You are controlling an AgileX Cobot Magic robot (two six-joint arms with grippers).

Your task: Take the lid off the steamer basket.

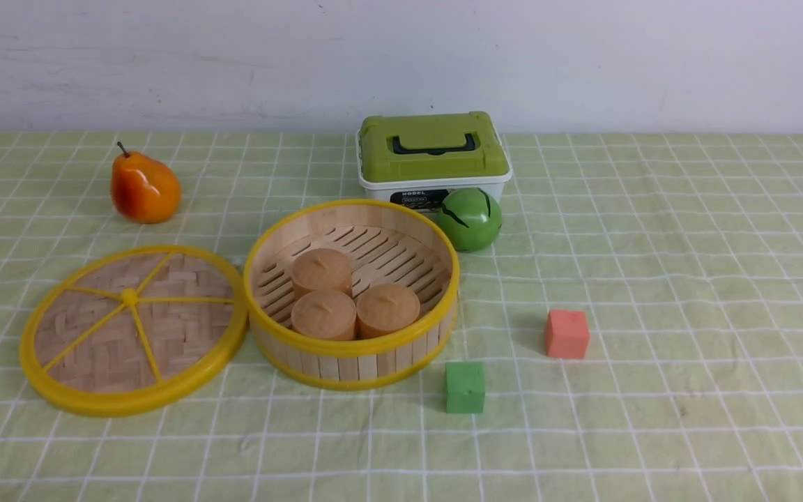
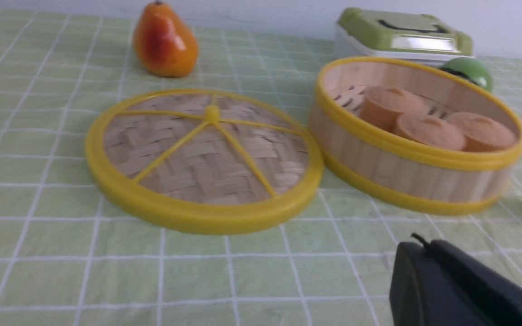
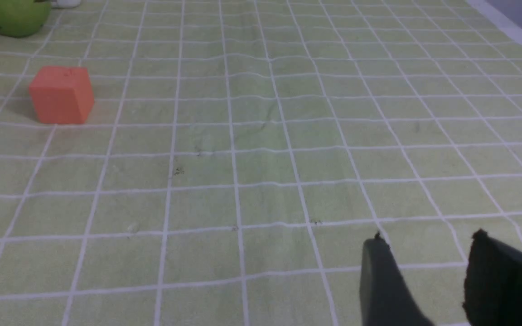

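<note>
The lid [image 1: 133,328], a woven bamboo disc with yellow rim and spokes, lies flat on the cloth left of the steamer basket [image 1: 351,359], touching its side. It also shows in the left wrist view [image 2: 202,158]. The basket [image 2: 415,163] is uncovered and holds three tan round buns [image 1: 353,300]. My left gripper [image 2: 424,244] is shut and empty, hovering over the cloth in front of lid and basket. My right gripper [image 3: 428,240] is open and empty over bare cloth, far right of the basket. Neither gripper shows in the front view.
An orange pear [image 1: 143,188] sits behind the lid. A white box with green lid [image 1: 433,157] and a green ball [image 1: 470,219] stand behind the basket. A green cube [image 1: 465,387] and a red cube [image 1: 567,334] lie to the basket's right; the red cube [image 3: 61,95] also shows in the right wrist view.
</note>
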